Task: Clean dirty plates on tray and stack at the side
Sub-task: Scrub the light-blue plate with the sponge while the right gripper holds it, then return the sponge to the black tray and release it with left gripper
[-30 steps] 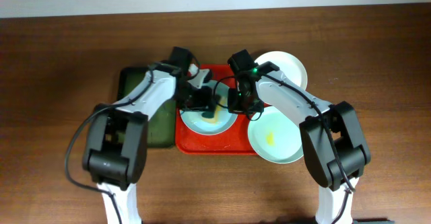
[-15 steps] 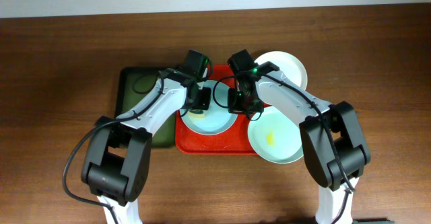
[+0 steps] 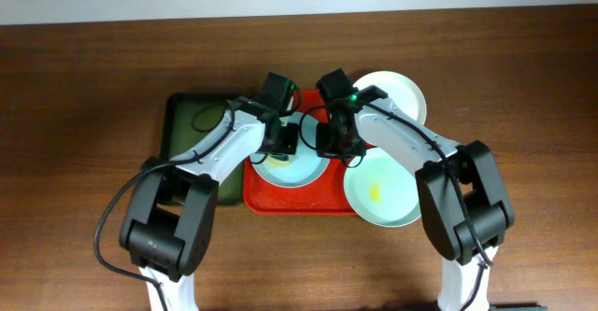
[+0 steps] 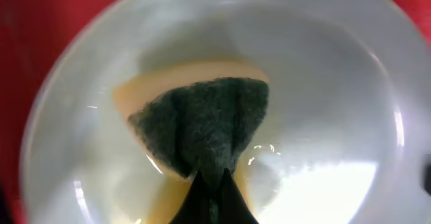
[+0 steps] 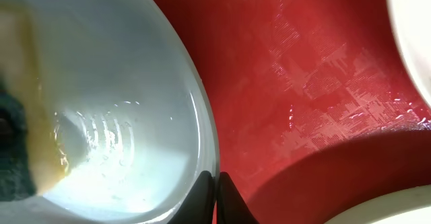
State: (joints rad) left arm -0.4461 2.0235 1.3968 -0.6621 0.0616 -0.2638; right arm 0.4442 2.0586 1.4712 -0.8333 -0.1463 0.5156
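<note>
The pale blue plate [image 3: 291, 166] lies on the red tray [image 3: 308, 202]. My left gripper [image 3: 285, 143] is shut on a yellow sponge with a dark green scouring face [image 4: 202, 126] and presses it into the blue plate [image 4: 330, 89]; its fingertips [image 4: 214, 187] pinch the sponge's near edge. My right gripper [image 3: 329, 146] is shut on the blue plate's right rim [image 5: 205, 143], fingertips [image 5: 215, 187] either side of it. The pale green plate [image 3: 383, 194], with a yellow smear [image 3: 375, 191], overlaps the tray's right edge. The white plate [image 3: 397, 91] lies behind it.
A narrower dark green tray [image 3: 192, 129] lies against the red tray's left side. Brown table surrounds everything. In the right wrist view bare red tray [image 5: 310, 83] shows beside the blue plate, with the sponge [image 5: 17, 143] at the far left.
My left gripper has moved slightly left on the blue plate with the sponge. The right arm and the plates have stayed where they were.
</note>
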